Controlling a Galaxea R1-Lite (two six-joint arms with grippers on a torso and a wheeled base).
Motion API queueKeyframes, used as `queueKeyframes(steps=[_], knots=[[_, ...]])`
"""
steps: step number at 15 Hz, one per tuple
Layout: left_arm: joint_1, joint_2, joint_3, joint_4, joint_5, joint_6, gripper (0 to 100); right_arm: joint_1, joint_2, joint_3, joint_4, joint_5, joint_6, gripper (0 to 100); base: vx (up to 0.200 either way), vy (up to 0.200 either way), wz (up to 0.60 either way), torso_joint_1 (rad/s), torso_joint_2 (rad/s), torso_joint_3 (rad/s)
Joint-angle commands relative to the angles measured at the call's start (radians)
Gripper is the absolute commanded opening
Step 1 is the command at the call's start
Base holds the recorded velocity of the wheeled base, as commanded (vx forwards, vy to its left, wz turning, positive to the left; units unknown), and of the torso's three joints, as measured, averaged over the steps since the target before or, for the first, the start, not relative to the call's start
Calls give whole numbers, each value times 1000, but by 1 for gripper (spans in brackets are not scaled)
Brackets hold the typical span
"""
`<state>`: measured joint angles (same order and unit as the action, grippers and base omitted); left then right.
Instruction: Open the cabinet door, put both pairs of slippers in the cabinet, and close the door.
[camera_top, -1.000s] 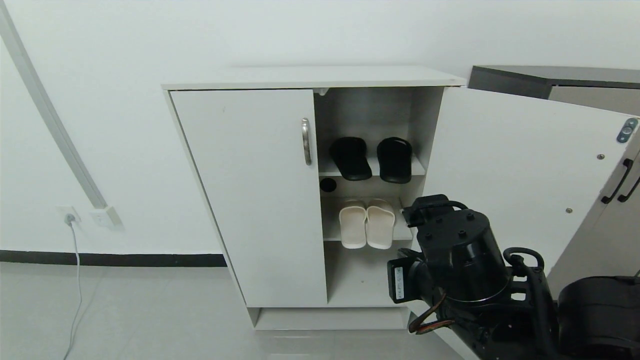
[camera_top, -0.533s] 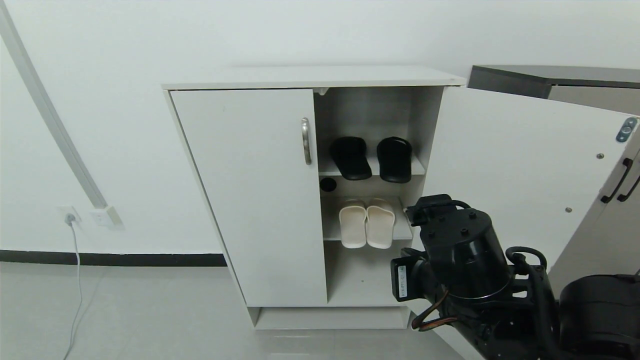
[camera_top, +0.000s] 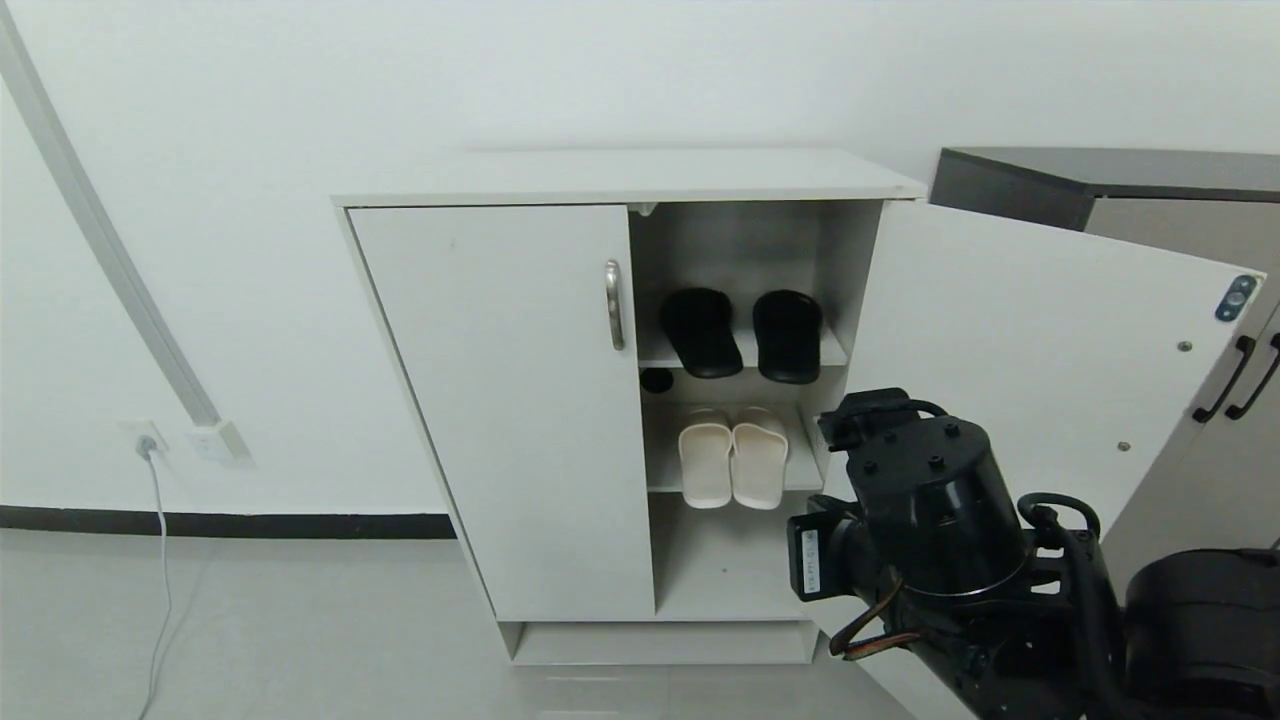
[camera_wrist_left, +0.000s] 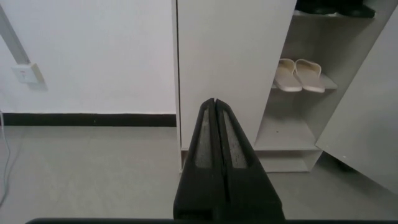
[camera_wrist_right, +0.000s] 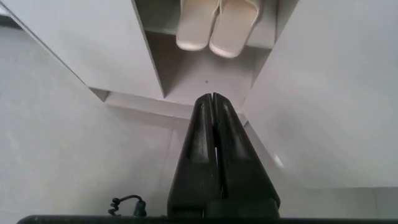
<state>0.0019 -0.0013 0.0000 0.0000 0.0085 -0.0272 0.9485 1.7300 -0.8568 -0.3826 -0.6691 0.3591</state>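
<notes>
Black slippers (camera_top: 788, 335) sit on the cabinet's (camera_top: 630, 175) upper shelf (camera_top: 833, 350), white slippers (camera_top: 757, 465) just below, the right door (camera_top: 1020, 370) wide open. Left gripper (camera_wrist_left: 215, 104) and right gripper (camera_wrist_right: 212, 99) are both pressed together.

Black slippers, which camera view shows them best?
The head view: both black slippers sit whole on the upper shelf. The left wrist view catches just their cropped ends; the right wrist view faces the white slippers.

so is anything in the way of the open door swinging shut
The right claw, shut, and its arm sit before the opening, inside the swing of the open door. The white slippers overhang the front edge of their shelf; whether they pass the cabinet front I cannot tell. Nothing else visible blocks it.
</notes>
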Motion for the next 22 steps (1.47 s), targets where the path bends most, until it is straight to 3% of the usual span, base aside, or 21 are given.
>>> queueKeyframes(steps=[1, 10, 22], knots=[[1, 1, -2, 0, 1, 0, 0, -1, -1, 1, 1, 0, 0, 0, 0, 0, 0, 22, -442, -359], [1, 1, 0, 0, 1, 0, 0, -1, -1, 9, 1, 0, 0, 0, 0, 0, 0, 116, -455, -340], [1, 1, 0, 0, 1, 0, 0, -1, -1, 13, 1, -3, 0, 0, 0, 0, 0, 195, -509, -317]])
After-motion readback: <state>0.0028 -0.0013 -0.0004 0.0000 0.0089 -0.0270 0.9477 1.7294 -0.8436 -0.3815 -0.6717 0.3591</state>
